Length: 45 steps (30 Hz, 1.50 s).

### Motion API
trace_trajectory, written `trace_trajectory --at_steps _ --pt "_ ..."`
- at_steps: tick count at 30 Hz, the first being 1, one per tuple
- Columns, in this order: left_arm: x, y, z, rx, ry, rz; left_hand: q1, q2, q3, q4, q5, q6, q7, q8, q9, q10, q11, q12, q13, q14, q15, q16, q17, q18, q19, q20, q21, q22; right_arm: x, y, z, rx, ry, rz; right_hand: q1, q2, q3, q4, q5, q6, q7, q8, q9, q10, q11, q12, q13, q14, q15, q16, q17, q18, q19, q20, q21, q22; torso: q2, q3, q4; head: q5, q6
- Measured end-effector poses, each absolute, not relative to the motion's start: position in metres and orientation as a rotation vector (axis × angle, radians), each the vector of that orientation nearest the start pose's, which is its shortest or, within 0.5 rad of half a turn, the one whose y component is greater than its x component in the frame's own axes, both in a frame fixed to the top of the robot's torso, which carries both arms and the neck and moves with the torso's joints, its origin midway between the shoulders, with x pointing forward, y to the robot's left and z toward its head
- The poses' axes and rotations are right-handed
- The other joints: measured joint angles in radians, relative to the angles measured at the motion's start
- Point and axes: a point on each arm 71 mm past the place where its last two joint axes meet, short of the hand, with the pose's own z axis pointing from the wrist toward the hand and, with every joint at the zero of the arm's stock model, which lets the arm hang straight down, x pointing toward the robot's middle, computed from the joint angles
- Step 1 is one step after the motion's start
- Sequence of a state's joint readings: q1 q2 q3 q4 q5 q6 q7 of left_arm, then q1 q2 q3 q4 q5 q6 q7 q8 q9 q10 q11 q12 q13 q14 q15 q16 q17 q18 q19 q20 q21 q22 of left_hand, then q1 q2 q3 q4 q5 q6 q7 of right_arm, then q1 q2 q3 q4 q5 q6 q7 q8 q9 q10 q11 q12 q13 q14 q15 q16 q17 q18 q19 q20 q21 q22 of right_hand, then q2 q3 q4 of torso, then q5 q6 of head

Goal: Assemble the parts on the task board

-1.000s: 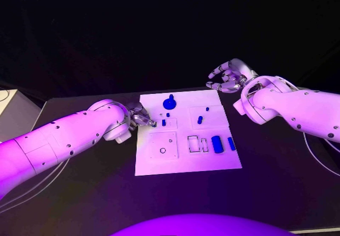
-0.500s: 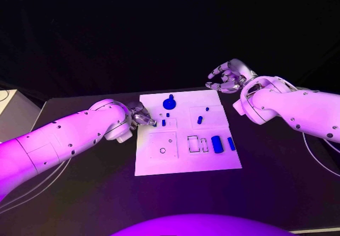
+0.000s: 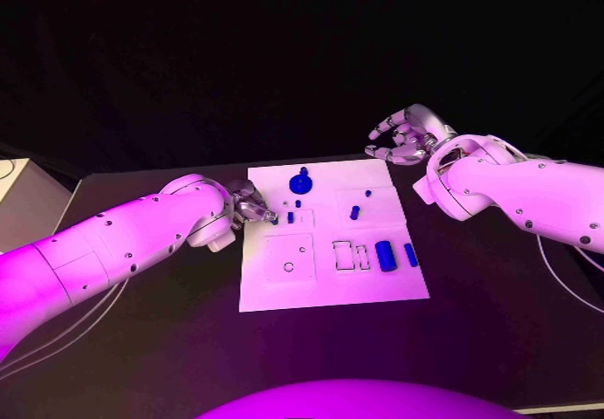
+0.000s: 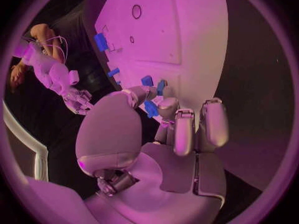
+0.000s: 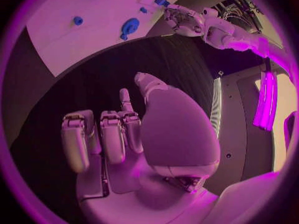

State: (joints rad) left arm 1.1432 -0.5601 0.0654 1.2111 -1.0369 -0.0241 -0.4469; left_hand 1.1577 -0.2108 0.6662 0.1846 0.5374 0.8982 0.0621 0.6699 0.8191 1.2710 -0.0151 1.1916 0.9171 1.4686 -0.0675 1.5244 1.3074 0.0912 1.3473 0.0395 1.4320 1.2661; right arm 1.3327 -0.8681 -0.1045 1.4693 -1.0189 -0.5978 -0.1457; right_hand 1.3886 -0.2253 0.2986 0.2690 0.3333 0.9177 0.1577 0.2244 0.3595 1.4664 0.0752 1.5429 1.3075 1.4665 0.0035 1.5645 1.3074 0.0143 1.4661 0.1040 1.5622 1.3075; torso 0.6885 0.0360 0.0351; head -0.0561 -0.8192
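The white task board (image 3: 330,284) lies mid-table. My left hand (image 3: 252,208) hovers over its left edge and pinches a small blue part (image 4: 151,108) between thumb and fingers, close to two more small blue parts (image 4: 147,80) standing in the board (image 4: 187,35). A round blue part with a stem (image 3: 302,182) sits near the far edge, also seen from the right wrist (image 5: 129,26). Two longer blue blocks (image 3: 385,255) lie at the right side. My right hand (image 3: 405,135) hangs beyond the far right corner, its fingers (image 5: 112,134) loosely curled and holding nothing.
Outlined slots (image 3: 351,255) and a small round hole (image 3: 288,267) mark the board's near half. Black table (image 3: 504,297) surrounds the board on every side. A pale box (image 3: 16,188) stands at the far left edge.
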Motion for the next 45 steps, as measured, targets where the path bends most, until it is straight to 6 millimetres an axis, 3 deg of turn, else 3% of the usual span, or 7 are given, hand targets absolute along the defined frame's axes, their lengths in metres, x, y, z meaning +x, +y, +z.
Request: trace_trajectory --at_steps 34,45 --pt "0.5388 0.1595 -0.2336 -0.394 2.175 -0.546 0.002 0.002 0.000 0.000 -0.001 0.001 -0.001 0.004 0.003 0.000 0.000 -0.004 -0.002 0.000 0.000 0.000 0.000 0.000 0.000 0.000 0.000 -0.001 0.5157 -0.2503 -0.1379 0.397 1.469 0.659 0.000 0.000 0.000 0.000 0.000 0.000 0.000 0.000 0.000 0.000 0.000 0.000 0.000 0.000 0.000 0.000 0.000 0.000 0.000 0.000 0.000 0.001 0.001 0.0003 0.0004 -0.004 -0.008" --pt "0.5420 0.1570 -0.2327 -0.390 2.177 -0.542 0.002 0.002 0.000 0.000 -0.001 0.003 0.001 0.004 0.000 0.001 0.001 -0.004 -0.002 0.000 0.000 0.000 0.000 0.000 0.000 0.000 0.000 -0.001 0.5159 -0.2490 -0.1379 0.396 1.469 0.661 0.000 0.000 0.000 0.000 0.000 0.000 0.000 0.000 0.000 0.000 0.000 0.000 0.000 0.000 0.000 0.000 0.000 0.000 0.000 0.000 0.000 0.000 0.001 0.0006 -0.0003 -0.005 -0.016"
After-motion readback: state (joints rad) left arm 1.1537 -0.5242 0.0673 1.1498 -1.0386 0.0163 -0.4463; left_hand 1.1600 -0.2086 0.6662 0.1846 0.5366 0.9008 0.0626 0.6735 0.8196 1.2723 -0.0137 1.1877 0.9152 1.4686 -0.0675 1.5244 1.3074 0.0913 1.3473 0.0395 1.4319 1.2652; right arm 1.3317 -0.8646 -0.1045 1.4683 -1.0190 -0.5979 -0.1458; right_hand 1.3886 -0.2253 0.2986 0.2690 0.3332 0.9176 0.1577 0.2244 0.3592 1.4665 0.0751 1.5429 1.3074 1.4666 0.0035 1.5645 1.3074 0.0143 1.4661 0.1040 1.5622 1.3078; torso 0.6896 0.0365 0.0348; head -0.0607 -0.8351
